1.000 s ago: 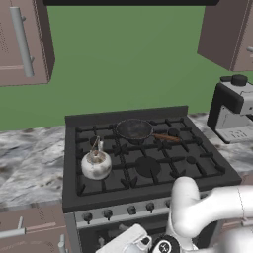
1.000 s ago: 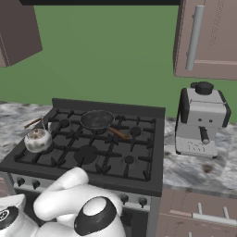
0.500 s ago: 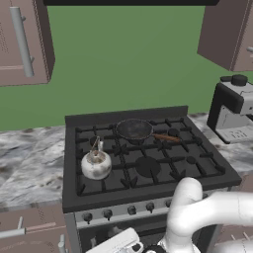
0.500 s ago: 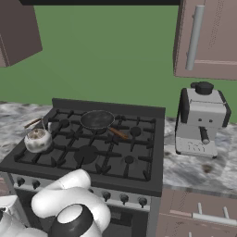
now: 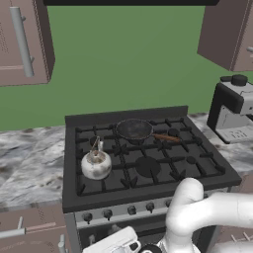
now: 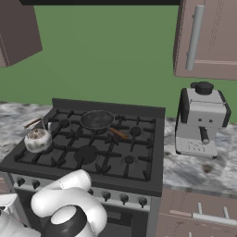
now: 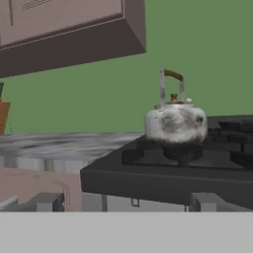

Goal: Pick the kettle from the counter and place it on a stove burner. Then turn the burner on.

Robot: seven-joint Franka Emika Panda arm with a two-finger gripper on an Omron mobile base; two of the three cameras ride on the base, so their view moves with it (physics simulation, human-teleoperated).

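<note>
The silvery kettle (image 5: 96,164) (image 6: 37,140) (image 7: 176,123) stands upright on the front left stove burner (image 7: 183,155) of the black gas stove, its arched handle up. The marbled counter (image 5: 29,163) (image 7: 54,142) runs beside the stove on its left. My gripper (image 7: 127,202) hangs low in front of the stove's front edge, below the level of the grates. It looks across at the kettle and stands apart from it. Its fingers (image 7: 47,201) are spread wide and hold nothing.
A dark frying pan (image 5: 133,129) (image 6: 97,119) with a wooden handle sits on a rear burner. A row of knobs (image 5: 131,211) (image 6: 106,195) lines the stove's front panel. A coffee machine (image 5: 234,108) (image 6: 201,118) stands on the right counter. Wall cabinets hang at both sides.
The arm has folded lower in front of the stove and the hand has slid a little to the left. The kettle and pan have stayed put.
</note>
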